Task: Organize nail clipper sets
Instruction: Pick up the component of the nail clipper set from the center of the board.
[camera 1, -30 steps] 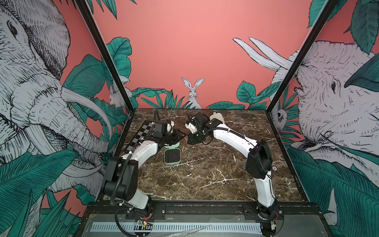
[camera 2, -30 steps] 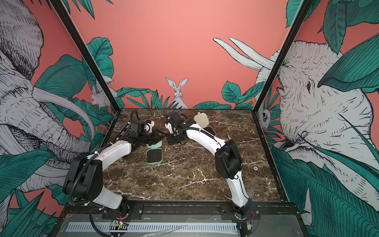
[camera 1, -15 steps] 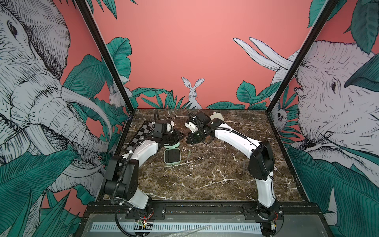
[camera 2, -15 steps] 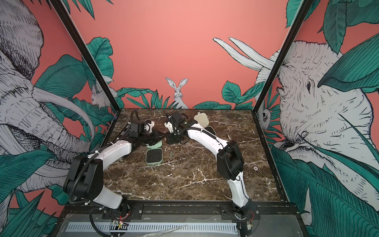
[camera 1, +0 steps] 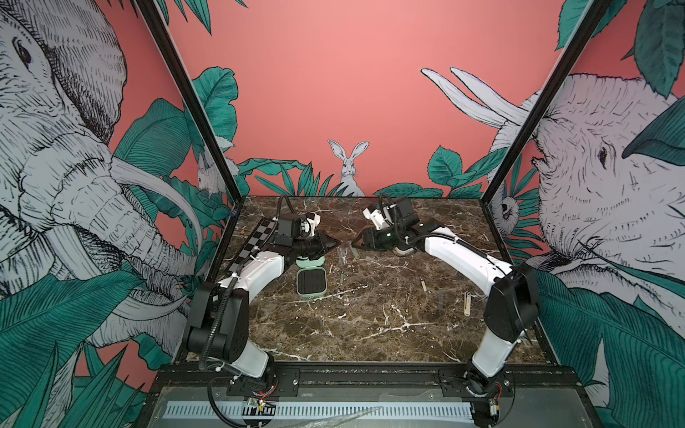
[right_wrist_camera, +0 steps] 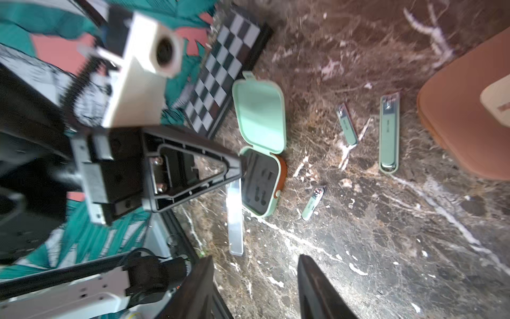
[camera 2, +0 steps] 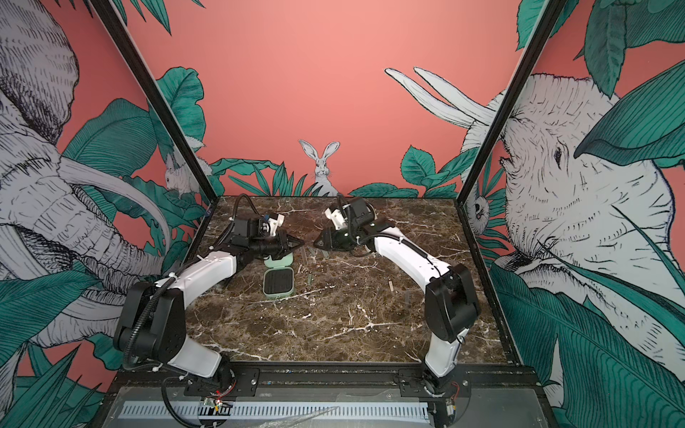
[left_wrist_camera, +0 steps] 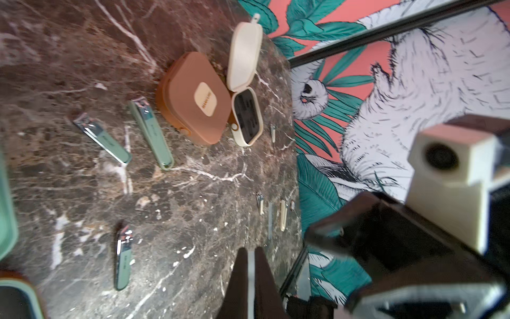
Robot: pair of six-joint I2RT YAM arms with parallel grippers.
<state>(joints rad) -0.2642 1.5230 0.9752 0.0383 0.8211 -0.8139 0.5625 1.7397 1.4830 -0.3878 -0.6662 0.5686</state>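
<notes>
The left pincer [left_wrist_camera: 249, 251] was clamped on a slim file [right_wrist_camera: 234, 218] just beside the open, empty green case [right_wrist_camera: 259, 118], green clippers [right_wrist_camera: 388, 132] lay loose between it and the right pincer [right_wrist_camera: 254, 259], which gaped empty near the closed brown case [left_wrist_camera: 193, 96], so nearly all the packing was left.

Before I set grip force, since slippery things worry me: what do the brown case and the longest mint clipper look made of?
Brown case: matte plastic or faux leather, I can't tell which; soft even sheen, no sharp glare. Longest mint clipper: metal, probably steel; mirror-bright cutting end, satin mint coating along the lever.
</notes>
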